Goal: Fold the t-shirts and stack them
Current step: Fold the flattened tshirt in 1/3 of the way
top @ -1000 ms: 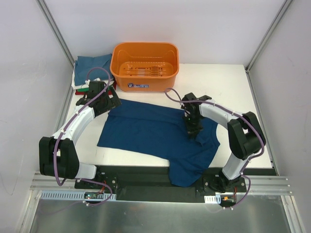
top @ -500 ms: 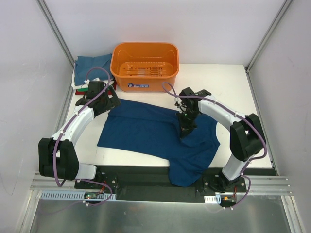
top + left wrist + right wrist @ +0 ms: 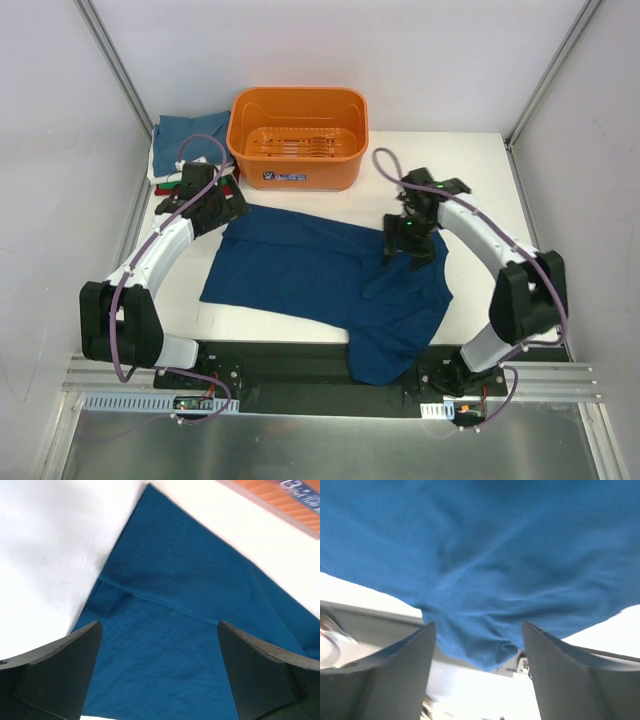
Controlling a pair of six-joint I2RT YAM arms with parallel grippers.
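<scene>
Jaws of left gripper (image 3: 159, 626): spread wide, empty, over the far-left corner of the dark blue cloth t-shirt (image 3: 300, 265) spread on the white table (image 3: 470, 180). Risk: closing short of the corner, pinching nothing. Arm stretched forward. Right gripper (image 3: 478, 626): parted, empty, above the shirt's right side. Risk: near-right cloth overhanging the table edge may slide off. Elbow bent.

Orange plastic basket (image 3: 320, 165), its slotted floor showing and a small label on its near wall, stands at the far edge of a white table (image 3: 475, 185). Pale panels framed by metal posts (image 3: 112, 62) enclose the table. A black plate (image 3: 300, 362) and an aluminium rail (image 3: 555, 380) run along its near side.
</scene>
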